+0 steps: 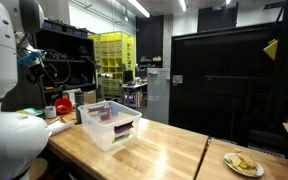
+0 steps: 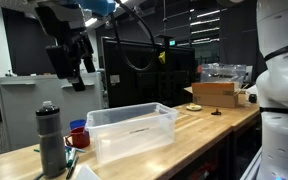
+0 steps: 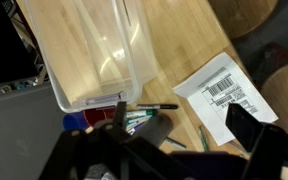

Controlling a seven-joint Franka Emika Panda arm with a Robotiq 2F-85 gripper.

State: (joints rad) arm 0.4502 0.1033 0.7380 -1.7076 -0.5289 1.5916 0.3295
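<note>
My end effector [image 2: 74, 72] hangs high above the wooden table [image 2: 199, 125], jaws spread wide and gripping nothing. Below me stands the clear rectangular plastic bin [image 2: 134, 130], on the table and well apart from my fingers. In the wrist view, the bin [image 3: 89, 50] fills the upper part, with bare wood showing through its floor. Just beside its short end lies a black marker pen [image 3: 156, 106], and a white paper sheet with a barcode [image 3: 224, 92] lies near it. In an exterior view, a grey metal bottle [image 2: 51, 140] and a red cup [image 2: 77, 133] stand next to the bin, and a brown cardboard box [image 2: 216, 93] sits at the table's far end.
</note>
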